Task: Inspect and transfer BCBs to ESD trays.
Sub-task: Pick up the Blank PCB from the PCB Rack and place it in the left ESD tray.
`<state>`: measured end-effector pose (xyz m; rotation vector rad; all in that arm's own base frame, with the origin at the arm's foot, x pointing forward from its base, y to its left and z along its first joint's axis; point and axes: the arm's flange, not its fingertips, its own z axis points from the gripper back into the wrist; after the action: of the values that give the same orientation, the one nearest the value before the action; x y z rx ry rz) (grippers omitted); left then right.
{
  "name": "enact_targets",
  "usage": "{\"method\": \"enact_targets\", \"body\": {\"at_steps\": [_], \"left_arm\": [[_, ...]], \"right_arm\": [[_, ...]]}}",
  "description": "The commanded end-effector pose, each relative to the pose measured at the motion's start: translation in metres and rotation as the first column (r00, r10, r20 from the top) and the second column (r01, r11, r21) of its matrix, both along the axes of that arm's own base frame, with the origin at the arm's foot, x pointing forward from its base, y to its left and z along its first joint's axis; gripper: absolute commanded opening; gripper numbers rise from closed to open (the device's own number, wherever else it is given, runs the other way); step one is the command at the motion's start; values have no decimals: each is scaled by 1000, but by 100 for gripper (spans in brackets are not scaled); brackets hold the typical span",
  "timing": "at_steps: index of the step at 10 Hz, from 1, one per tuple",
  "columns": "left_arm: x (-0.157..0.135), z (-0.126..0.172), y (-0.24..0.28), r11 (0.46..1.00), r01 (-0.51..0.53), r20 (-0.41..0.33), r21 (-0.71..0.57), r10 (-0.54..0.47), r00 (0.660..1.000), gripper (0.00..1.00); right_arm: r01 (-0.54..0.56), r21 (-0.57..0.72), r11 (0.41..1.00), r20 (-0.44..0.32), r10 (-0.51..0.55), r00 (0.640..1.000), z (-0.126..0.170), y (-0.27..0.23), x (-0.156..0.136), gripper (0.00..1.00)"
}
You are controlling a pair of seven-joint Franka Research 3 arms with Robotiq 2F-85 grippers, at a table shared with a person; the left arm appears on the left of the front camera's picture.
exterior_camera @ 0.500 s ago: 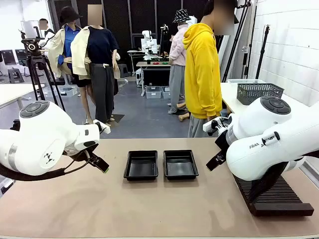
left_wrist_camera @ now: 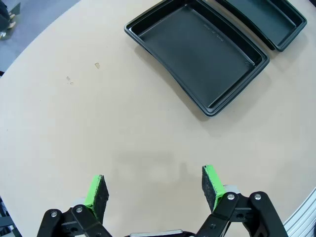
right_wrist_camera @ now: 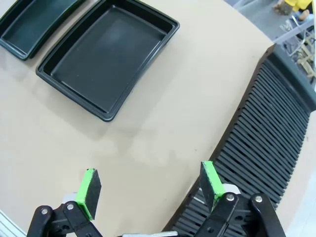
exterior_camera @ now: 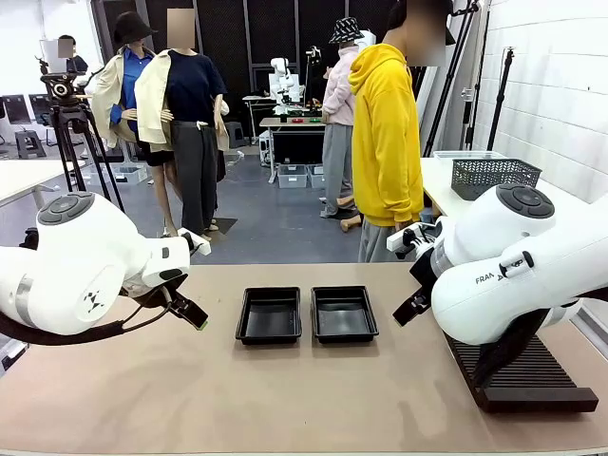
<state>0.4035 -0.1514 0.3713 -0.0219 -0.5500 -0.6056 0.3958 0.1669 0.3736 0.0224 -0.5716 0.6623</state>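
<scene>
Unmoved, both ESD trays (exterior_camera: 270,318) (exterior_camera: 344,316) sit side by side on the table (exterior_camera: 285,404).

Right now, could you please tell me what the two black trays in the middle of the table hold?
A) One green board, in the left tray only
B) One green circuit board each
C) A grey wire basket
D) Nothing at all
D: the left tray and the right tray both show bare black floors from rim to rim, and both wrist views show the same.
</scene>
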Motion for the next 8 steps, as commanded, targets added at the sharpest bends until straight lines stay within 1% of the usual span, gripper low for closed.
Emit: {"method": "enact_targets", "body": {"at_steps": [1, 8], "left_arm": [[0, 0, 0, 1000, -1, 0, 0, 1, 1000, 100], [0, 0, 0, 1000, -1, 0, 0, 1, 1000, 100]], "right_arm": [[0, 0, 1000, 0, 0, 1000, 0, 0, 0, 100], [0, 0, 1000, 0, 0, 1000, 0, 0, 0, 100]]}}
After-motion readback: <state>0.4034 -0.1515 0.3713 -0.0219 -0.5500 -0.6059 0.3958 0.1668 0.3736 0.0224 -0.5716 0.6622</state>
